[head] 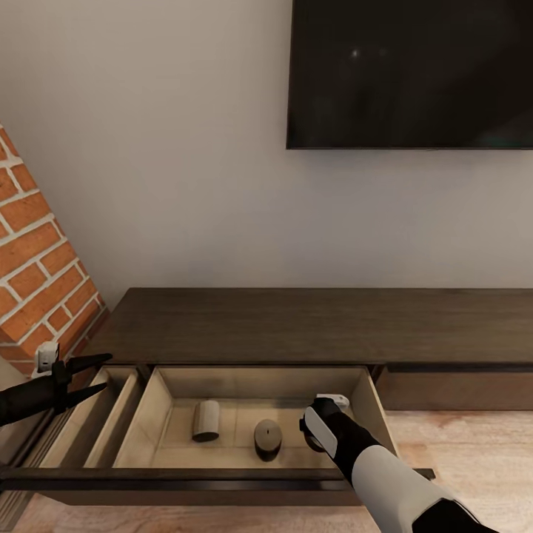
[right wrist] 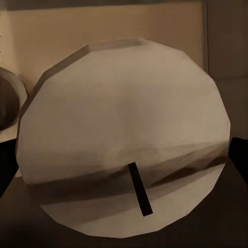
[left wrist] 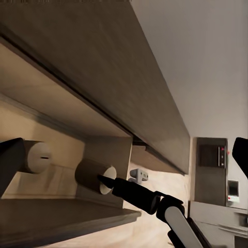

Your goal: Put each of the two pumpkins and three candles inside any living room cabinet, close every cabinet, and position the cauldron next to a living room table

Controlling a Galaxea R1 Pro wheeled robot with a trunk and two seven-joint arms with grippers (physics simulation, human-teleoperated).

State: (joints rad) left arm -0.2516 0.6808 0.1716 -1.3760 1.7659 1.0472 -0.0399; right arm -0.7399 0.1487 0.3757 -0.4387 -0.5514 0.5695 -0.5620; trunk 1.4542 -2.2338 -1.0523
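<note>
The long dark brown cabinet (head: 318, 326) has a drawer (head: 152, 414) pulled out, showing its pale wood inside. Two grey-beige candles sit on the drawer floor, one (head: 206, 420) at the left and one (head: 267, 438) in the middle. My right gripper (head: 320, 438) reaches down into the drawer's right part. Up close, a third candle (right wrist: 124, 139) with a dark wick sits between its fingers (right wrist: 238, 157), which touch the candle's sides. My left gripper (head: 108, 371) hangs open over the cabinet's left end, holding nothing. From there I see two candles (left wrist: 39, 156) (left wrist: 93, 175) and a right fingertip (left wrist: 106, 181).
A narrower compartment of the same open drawer lies at its left. A closed drawer front (head: 459, 389) lies to the right. A brick wall (head: 37, 274) rises at the left and a dark TV (head: 411, 74) hangs above. Wooden floor (head: 474, 451) shows at the right.
</note>
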